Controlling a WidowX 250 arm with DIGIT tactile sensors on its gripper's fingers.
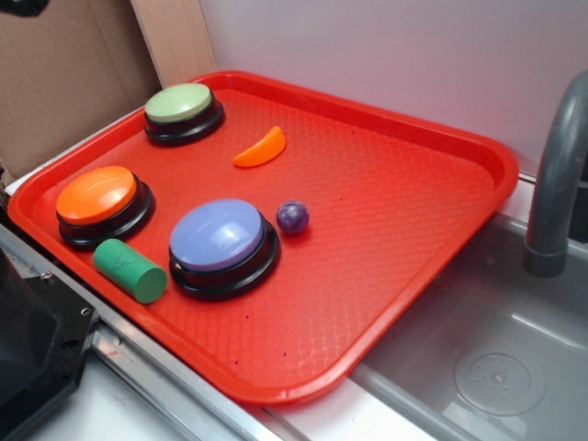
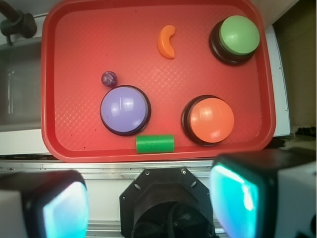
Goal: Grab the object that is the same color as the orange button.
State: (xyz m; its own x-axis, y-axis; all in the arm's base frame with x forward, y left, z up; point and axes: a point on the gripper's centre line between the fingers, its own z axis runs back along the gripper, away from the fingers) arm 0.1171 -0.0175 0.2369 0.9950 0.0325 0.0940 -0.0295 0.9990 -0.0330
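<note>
The small orange crescent (image 1: 260, 148) lies on the red tray (image 1: 404, 220), right of the pale green button; in the wrist view it (image 2: 167, 41) is near the tray's far side. The orange button (image 1: 96, 196) on its black base sits at the tray's left; the wrist view shows it (image 2: 212, 119) at lower right. My gripper (image 2: 151, 203) is high above the robot's base, well back from the tray, with its jaws wide apart and nothing between them. The gripper does not show in the exterior view.
On the tray also stand a pale green button (image 1: 179, 104), a lilac-blue button (image 1: 217, 236), a purple ball (image 1: 293, 218) and a green cylinder (image 1: 131, 270). A steel sink (image 1: 496, 358) with a grey faucet (image 1: 556, 175) lies right. Cardboard stands behind.
</note>
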